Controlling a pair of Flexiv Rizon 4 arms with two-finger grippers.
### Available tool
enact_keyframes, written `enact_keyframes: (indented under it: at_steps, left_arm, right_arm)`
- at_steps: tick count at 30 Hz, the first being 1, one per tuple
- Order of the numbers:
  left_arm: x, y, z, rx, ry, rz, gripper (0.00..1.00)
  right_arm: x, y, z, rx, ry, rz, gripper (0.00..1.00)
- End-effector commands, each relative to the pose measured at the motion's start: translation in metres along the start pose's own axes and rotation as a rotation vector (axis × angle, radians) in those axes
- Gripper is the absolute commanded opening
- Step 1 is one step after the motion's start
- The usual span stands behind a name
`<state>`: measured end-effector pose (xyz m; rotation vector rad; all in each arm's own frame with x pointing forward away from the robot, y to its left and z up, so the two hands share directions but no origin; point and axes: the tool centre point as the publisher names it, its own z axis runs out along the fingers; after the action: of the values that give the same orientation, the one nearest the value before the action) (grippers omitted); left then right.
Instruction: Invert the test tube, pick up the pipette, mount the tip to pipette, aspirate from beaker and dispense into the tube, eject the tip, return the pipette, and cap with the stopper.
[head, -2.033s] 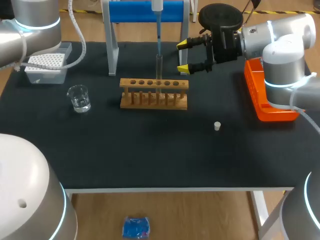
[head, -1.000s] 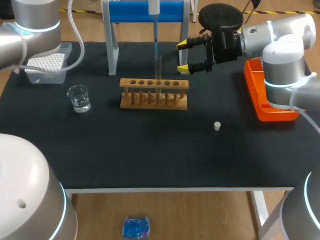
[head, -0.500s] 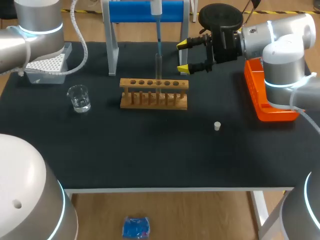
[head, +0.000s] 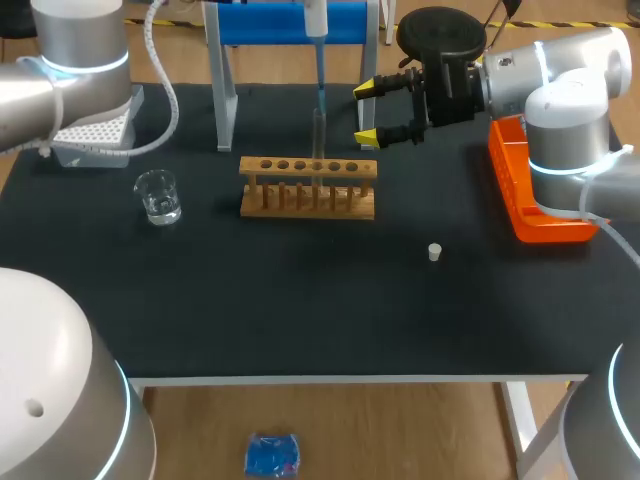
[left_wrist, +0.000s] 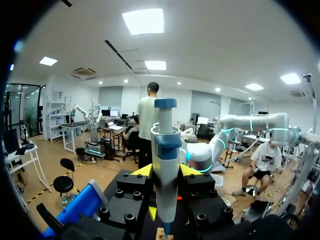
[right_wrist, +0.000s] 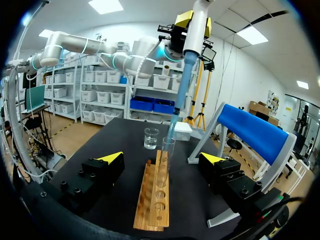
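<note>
My left gripper (left_wrist: 166, 172) is shut on a white and blue pipette (left_wrist: 165, 165), held upright over the rack. In the head view the pipette (head: 318, 60) hangs from the top edge. Its blue tip points down at the mouth of a clear test tube (head: 319, 132) that stands upright in the wooden rack (head: 308, 187). In the right wrist view the pipette (right_wrist: 186, 70) ends at the rim of the tube (right_wrist: 167, 155). My right gripper (head: 367, 112) is open and empty, just right of the tube. A glass beaker (head: 158, 196) stands at the left. A small white stopper (head: 434, 252) lies right of the rack.
A tip box (head: 95, 128) sits at the back left under my left arm. The blue pipette stand (head: 290, 25) rises behind the rack. An orange bin (head: 530, 195) lies at the right edge beneath my right arm.
The pipette swayed slightly left, then came back right over the tube, as my left arm shifted a little. My right arm and gripper stayed still.
</note>
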<state>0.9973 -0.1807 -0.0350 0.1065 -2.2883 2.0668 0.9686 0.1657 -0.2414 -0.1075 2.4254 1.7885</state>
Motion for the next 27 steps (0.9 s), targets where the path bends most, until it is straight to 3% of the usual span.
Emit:
enact_keyframes:
  at_steps: [1,14,27]
  left_arm:
    - [0.005,0.001,-0.002,-0.002,-0.010,-0.003,0.00]
    - [0.009,0.003,-0.010,-0.016,-0.038,-0.012,0.00]
    - [-0.002,0.011,-0.012,-0.002,-0.047,-0.013,0.00]
  right_arm:
    - [0.000,0.000,0.000,0.000,0.000,-0.001,1.00]
    - [0.000,0.000,0.000,0.000,0.000,-0.001,1.00]
    - [0.000,0.000,0.000,0.000,0.000,-0.001,1.00]
